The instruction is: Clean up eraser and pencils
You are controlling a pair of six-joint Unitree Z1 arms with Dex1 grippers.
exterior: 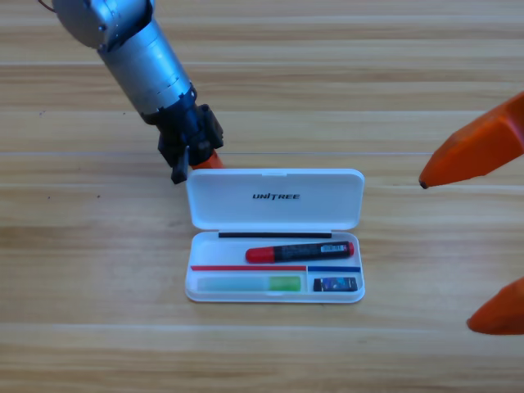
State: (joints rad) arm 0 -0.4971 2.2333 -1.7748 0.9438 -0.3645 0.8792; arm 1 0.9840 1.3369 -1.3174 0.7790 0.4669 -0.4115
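Left pincer (196, 160) behind open white case (274, 198), jaw state unclear, right pincer (483, 237) apart, blue-black eraser (336, 284) inside.

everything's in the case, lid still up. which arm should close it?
Left, probably. The left gripper sits just behind the upper-left corner of the open lid of the white case. The right gripper waits at the picture's right edge, farther from the case. The red-capped pen, green pen and eraser lie inside.
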